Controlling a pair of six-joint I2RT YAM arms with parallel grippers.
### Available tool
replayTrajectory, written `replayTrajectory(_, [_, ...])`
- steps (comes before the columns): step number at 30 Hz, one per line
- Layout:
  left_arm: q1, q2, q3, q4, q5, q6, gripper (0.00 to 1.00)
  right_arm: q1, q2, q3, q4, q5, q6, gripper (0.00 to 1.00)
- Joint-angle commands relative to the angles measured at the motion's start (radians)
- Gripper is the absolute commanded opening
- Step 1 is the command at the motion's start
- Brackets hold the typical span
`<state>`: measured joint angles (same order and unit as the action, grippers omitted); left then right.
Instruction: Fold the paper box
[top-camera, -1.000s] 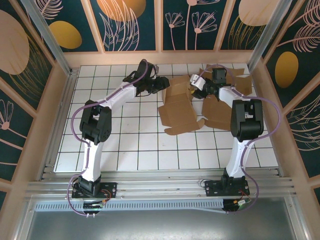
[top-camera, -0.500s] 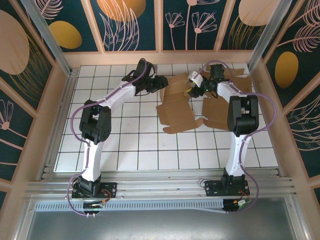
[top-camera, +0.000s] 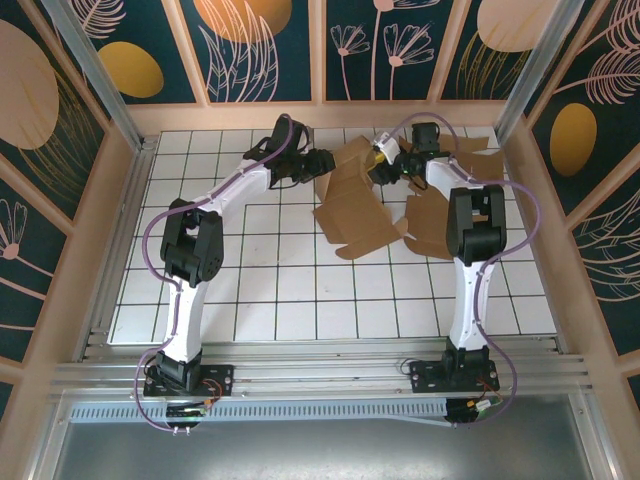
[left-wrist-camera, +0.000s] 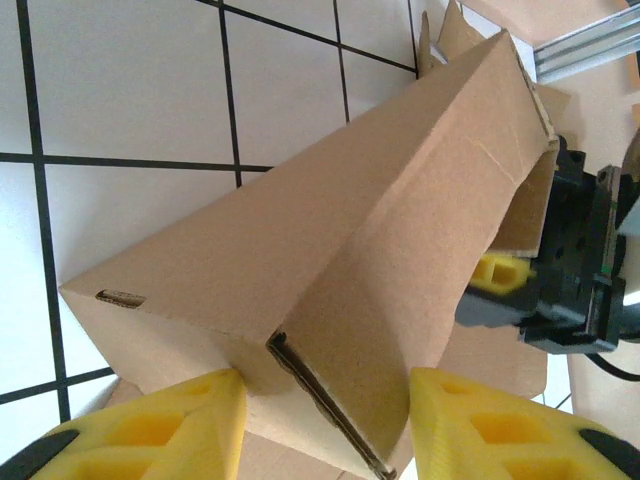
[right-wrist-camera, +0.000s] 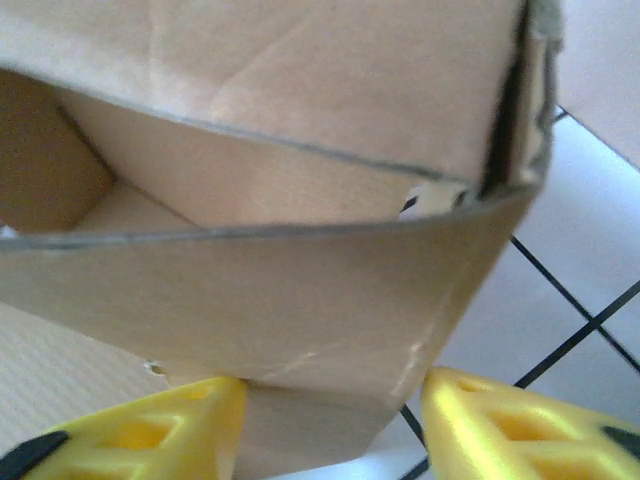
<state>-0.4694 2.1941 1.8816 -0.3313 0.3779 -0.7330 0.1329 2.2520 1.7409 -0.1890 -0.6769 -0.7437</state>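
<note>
The brown paper box (top-camera: 358, 215) lies partly folded on the tiled table, its far walls raised between the two arms. My left gripper (top-camera: 321, 163) holds the box's left raised corner. In the left wrist view my left gripper (left-wrist-camera: 325, 420) has a doubled cardboard wall (left-wrist-camera: 340, 300) pressed between both yellow fingers. My right gripper (top-camera: 386, 168) is at the box's right raised wall. In the right wrist view my right gripper (right-wrist-camera: 330, 400) straddles a cardboard wall (right-wrist-camera: 260, 300), with its jaws still part open. One of the right gripper's fingers (left-wrist-camera: 500, 272) shows past the box's far end.
Flat cardboard pieces lie right of the box (top-camera: 440, 228) and at the back right corner (top-camera: 482, 163). The wooden back wall (top-camera: 320, 115) stands close behind both grippers. White tiles (top-camera: 280, 280) stretch in front of the box.
My right gripper has moved left and back onto the box's raised wall and narrowed its jaws on it. The box has shifted slightly left. The left gripper has stayed clamped.
</note>
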Motion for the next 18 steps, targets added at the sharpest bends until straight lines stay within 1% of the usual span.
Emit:
replayTrajectory(1, [-0.035, 0.052, 0.029, -0.051, 0.073, 0.025, 0.46, 0.08, 0.004, 0.033, 0.139, -0.064, 0.246, 0.42])
replayTrajectory(3, [-0.034, 0.05, 0.04, -0.064, 0.06, 0.03, 0.47, 0.08, -0.012, -0.005, 0.202, -0.048, 0.333, 0.36])
replayTrajectory(5, [-0.031, 0.043, 0.04, -0.07, 0.047, 0.032, 0.5, 0.081, -0.046, -0.084, 0.3, -0.032, 0.415, 0.31])
replayTrajectory(7, [-0.028, 0.032, 0.039, -0.071, 0.038, 0.033, 0.53, 0.081, -0.079, -0.16, 0.384, -0.028, 0.457, 0.27])
replayTrajectory(9, [-0.023, 0.019, 0.037, -0.069, 0.025, 0.036, 0.59, 0.082, -0.107, -0.227, 0.459, -0.024, 0.498, 0.25])
replayTrajectory(11, [-0.016, 0.004, 0.034, -0.069, 0.004, 0.048, 0.68, 0.083, -0.136, -0.283, 0.507, -0.026, 0.509, 0.23])
replayTrajectory(13, [-0.008, -0.012, 0.035, -0.077, -0.017, 0.064, 0.75, 0.083, -0.154, -0.314, 0.524, -0.023, 0.505, 0.23])
replayTrajectory(15, [0.001, -0.031, 0.029, -0.088, -0.045, 0.077, 0.8, 0.083, -0.168, -0.335, 0.516, -0.021, 0.489, 0.23])
replayTrajectory(18, [0.011, -0.07, 0.011, -0.102, -0.095, 0.096, 0.85, 0.082, -0.19, -0.34, 0.459, -0.007, 0.47, 0.32])
